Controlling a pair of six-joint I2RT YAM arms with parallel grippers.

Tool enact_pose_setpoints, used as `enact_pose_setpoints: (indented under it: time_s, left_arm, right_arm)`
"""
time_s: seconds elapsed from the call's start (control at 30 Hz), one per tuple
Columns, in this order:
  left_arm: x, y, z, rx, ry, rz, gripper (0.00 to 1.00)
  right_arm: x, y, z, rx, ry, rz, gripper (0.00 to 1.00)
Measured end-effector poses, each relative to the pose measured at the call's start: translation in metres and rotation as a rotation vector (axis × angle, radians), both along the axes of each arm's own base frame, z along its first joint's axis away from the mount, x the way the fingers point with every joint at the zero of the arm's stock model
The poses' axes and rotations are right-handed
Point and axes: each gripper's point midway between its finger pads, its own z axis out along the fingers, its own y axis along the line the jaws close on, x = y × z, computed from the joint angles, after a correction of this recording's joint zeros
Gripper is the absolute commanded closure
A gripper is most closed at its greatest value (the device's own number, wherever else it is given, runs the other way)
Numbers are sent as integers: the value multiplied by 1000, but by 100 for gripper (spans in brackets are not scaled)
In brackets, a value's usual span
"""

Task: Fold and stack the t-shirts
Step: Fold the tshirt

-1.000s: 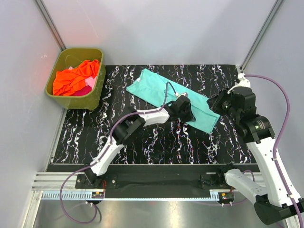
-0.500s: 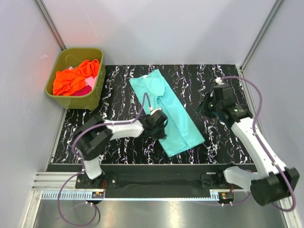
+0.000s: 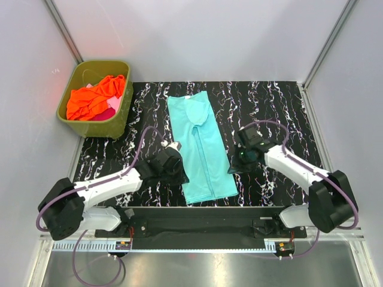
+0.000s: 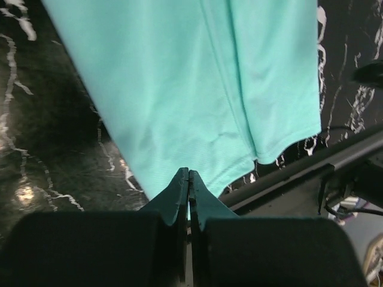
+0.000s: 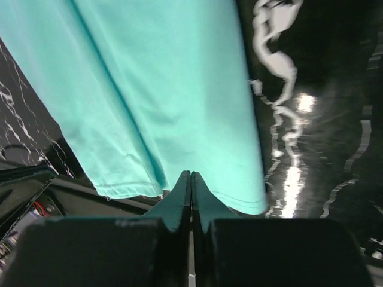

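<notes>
The left gripper (image 4: 189, 173) has its two fingers pressed flat together, the tips above the near hem of the teal shirt (image 4: 197, 89); no cloth shows between them, and the tips hover clear of the fabric, holding nothing. The right gripper (image 5: 191, 174) is closed the same way, its tips over the near hem by the shirt's right corner, again with nothing visibly clamped. From above, the two grippers sit low on either side of the shirt's near half, the left one just beside its left edge and the right one just beside its right edge. The shirt lies flat on the black marbled table (image 3: 269, 101) as a long narrow strip running from the near edge toward the back, collar end far away. It looks folded lengthwise, so the crosswise folds are probably what is left for it. The orange shirt (image 3: 93, 98) and a pink shirt (image 3: 111, 109) lie bunched in the green tub (image 3: 96, 127) at the back left, not yet folded, and no stack exists. The pink shirt is mostly buried under the orange one, and the arms hide the fingertips in the overhead view.
</notes>
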Motion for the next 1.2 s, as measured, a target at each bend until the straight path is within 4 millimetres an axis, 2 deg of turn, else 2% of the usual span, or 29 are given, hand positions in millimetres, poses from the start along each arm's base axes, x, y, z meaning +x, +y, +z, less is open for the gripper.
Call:
enact_pose_setpoints:
  time_s: [0.13, 0.27, 0.47, 0.6, 0.83, 1.03, 1.07, 1.2]
  left_arm:
    - [-8, -12, -2, -28, 20, -49, 99]
    - [-24, -19, -15, -60, 47, -88, 99]
    - [-59, -4, -56, 7, 148, -102, 99]
    - [-61, -3, -56, -16, 147, -80, 99]
    - [-61, 19, -49, 35, 104, -42, 95]
    - [-60, 23, -30, 9, 66, -44, 86]
    - [-60, 24, -26, 4, 60, -42, 81]
    - [-49, 26, -13, -30, 34, -21, 68]
  right_arm:
    - [-19, 24, -14, 6, 45, 52, 100]
    - [-31, 20, -29, -10, 86, 37, 100]
    - [-41, 14, -42, -14, 107, 23, 99]
    - [-46, 13, -47, -3, 106, 9, 99]
    - [-71, 17, -61, 19, 135, -20, 98]
    - [-67, 26, -44, 78, 91, -42, 85]
    - [-66, 28, -39, 89, 78, -39, 81]
    - [-46, 43, -13, 131, 3, -9, 73]
